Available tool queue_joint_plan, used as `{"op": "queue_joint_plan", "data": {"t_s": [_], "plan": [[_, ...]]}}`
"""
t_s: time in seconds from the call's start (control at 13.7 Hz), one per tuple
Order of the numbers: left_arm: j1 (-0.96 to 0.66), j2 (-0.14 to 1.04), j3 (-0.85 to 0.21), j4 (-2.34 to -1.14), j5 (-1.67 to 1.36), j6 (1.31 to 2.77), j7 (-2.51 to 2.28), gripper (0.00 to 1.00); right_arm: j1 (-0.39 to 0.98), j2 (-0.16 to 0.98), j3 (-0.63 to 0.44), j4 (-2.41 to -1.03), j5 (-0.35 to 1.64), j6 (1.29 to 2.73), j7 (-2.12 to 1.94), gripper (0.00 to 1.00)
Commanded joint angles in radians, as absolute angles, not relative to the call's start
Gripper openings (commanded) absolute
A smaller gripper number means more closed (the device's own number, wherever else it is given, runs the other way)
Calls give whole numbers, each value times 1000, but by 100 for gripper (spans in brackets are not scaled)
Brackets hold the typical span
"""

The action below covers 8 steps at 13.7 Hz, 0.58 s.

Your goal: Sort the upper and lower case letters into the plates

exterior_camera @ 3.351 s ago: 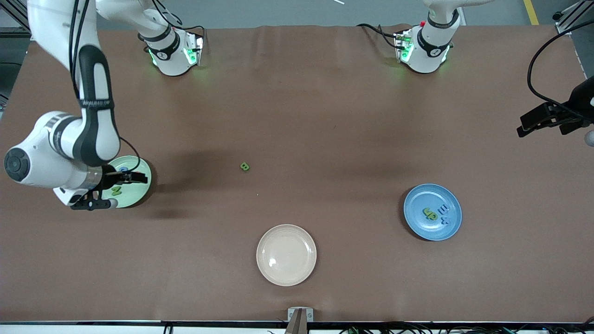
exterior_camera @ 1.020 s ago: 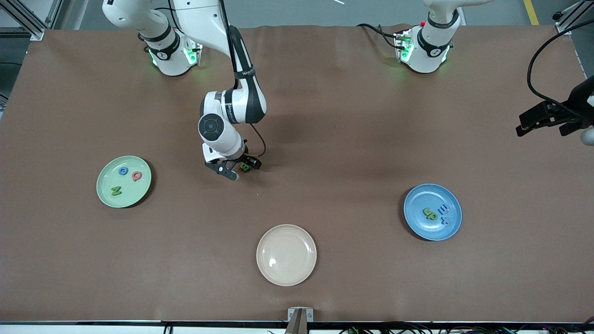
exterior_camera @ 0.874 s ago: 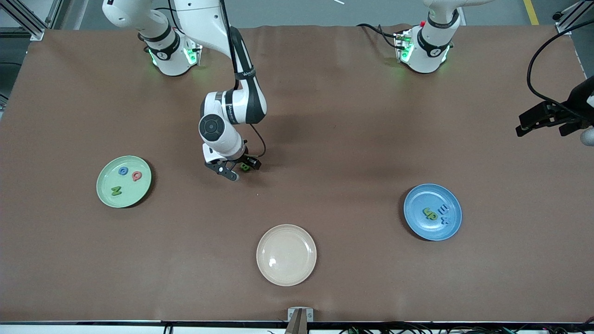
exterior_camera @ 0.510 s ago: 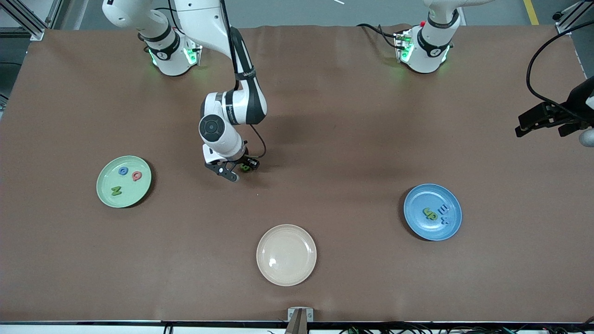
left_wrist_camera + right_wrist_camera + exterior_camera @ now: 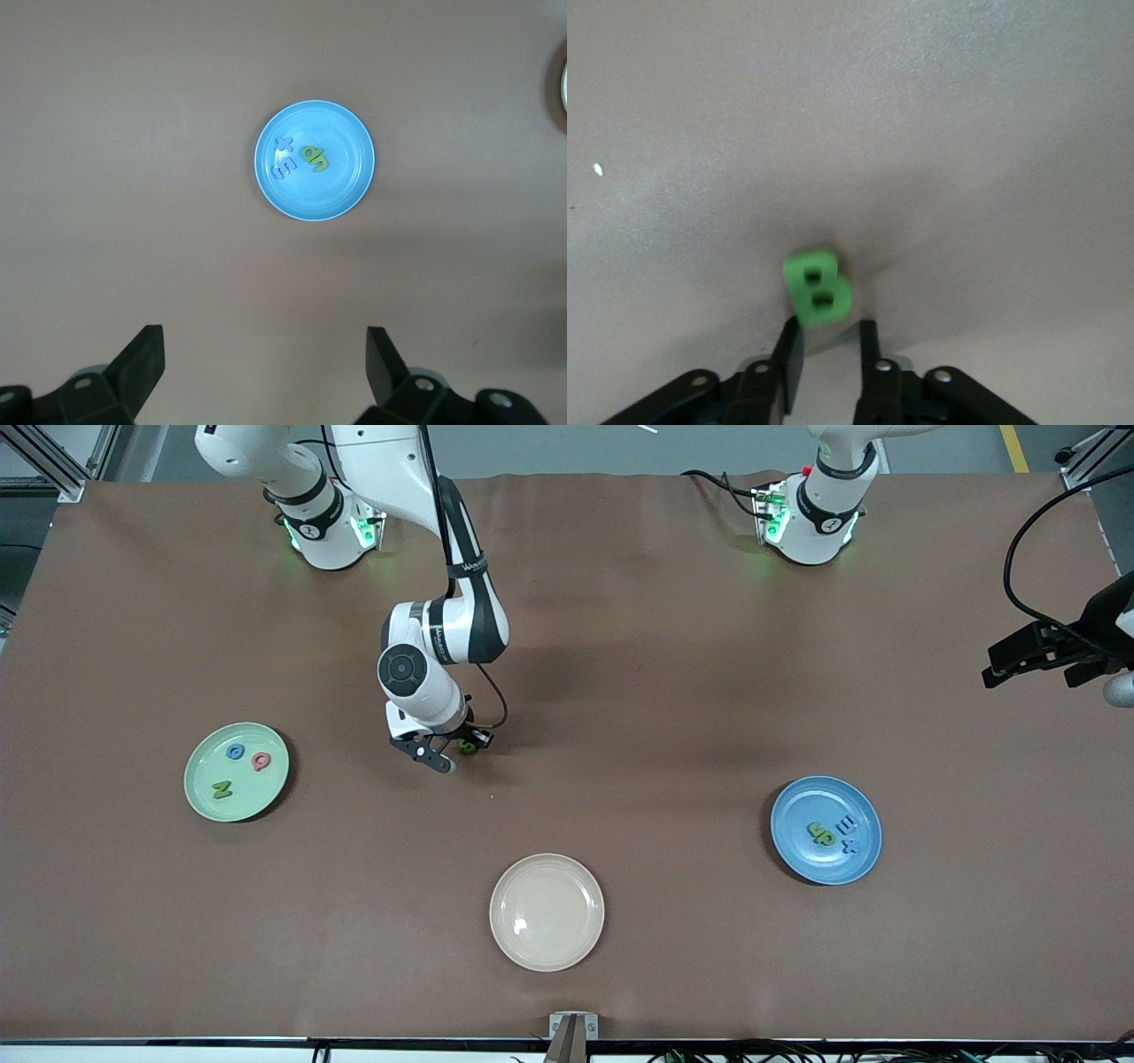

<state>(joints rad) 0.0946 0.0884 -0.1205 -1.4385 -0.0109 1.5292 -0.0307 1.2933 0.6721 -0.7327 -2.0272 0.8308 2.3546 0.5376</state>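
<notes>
Spreading across the whole scene, the brown cloth-covered counter (image 5: 673, 691) is carrying three round shallow plates. The cream-beige plate (image 5: 547, 911), nearest the front camera, is lying bare and plays no part in the sorting. The medium blue plate (image 5: 826, 830), toward the left arm's end, is holding the four small letters (image 5: 833, 831), two green and two blue. The pale mint green plate (image 5: 236, 771), toward the right arm's end, is holding three capitals: a blue G (image 5: 236, 751), a red Q (image 5: 262, 761) and a green N (image 5: 221, 788). So seven of eight look sorted; only the tiny flat green capital B (image 5: 818, 289) is remaining, lying on the counter about mid-way between the mint and blue plates.

The right gripper (image 5: 447, 749) is working low over that B, its fingers (image 5: 788, 352) drawn in narrow at the letter's end; whether they are truly gripping it I cannot tell. Earlier this gripper was over the mint plate with its fingers standing wide, and it has since moved over to the B. The left gripper (image 5: 266, 363) is waiting high over its end of the counter, fingers wide and holding nothing, as before.
</notes>
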Motion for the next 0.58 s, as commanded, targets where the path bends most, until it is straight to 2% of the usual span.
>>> {"op": "queue_joint_plan", "data": {"t_s": [0.0, 0.51], "plan": [[92, 95, -118, -1424, -18, 1529, -11, 100, 1276, 693, -712, -2022, 850, 2378, 534, 20], [92, 95, -118, -1424, -18, 1529, -11, 100, 1276, 687, -715, -2022, 848, 2373, 532, 19]]}}
